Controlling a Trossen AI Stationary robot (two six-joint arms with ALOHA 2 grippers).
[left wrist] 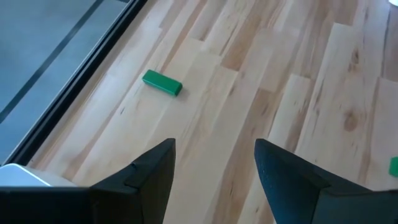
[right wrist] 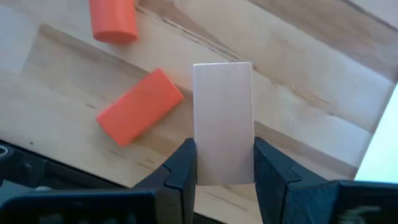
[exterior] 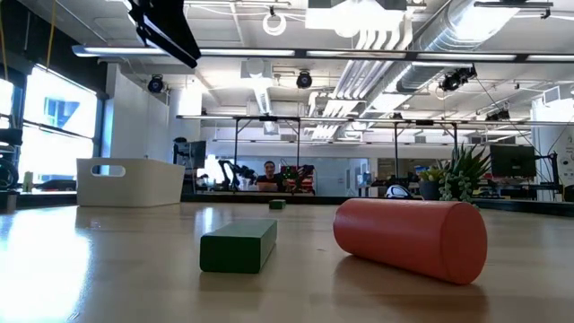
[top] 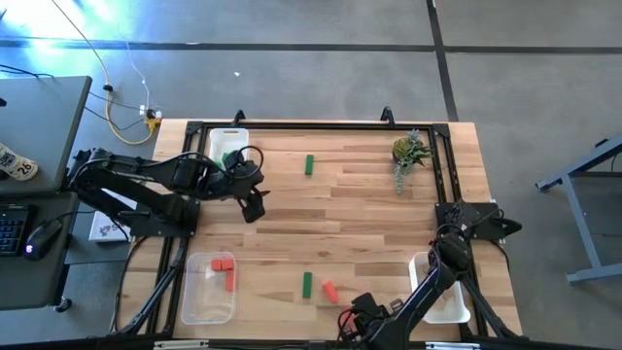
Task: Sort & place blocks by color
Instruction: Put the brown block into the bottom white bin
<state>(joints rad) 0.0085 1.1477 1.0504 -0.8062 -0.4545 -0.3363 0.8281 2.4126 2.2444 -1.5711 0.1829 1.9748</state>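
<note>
My right gripper (right wrist: 222, 155) is at the table's near edge (top: 362, 309), shut on a plain tan block (right wrist: 222, 121). Beyond it lie a red-orange block (right wrist: 140, 106) and a red-orange cylinder (right wrist: 112, 18). My left gripper (left wrist: 214, 155) is open and hovers over bare table beside the far-left white tray (top: 228, 146), which holds a green piece. One green block (top: 309, 164) lies flat toward the far edge (left wrist: 161, 83). Another green block (top: 307, 284) and the red cylinder (top: 330, 291) lie near the near edge (exterior: 238, 244), (exterior: 411, 238). Red blocks (top: 225, 272) lie in the clear near-left tray. My right gripper pinches the tan block between its two fingers, one pad on each long side (right wrist: 198, 149) near the end closest to the wrist. The fingers lie along the block, whose free end (right wrist: 222, 71) sticks out past the fingertips. It is lifted off the table.
A clear tray (top: 194, 301) sits at the near left and a white tray (top: 442, 301) at the near right, beside the right arm. A small green spiky plant (top: 408, 151) stands at the far right. Black frame rails run along the table's edges. The middle of the table is bare wood.
</note>
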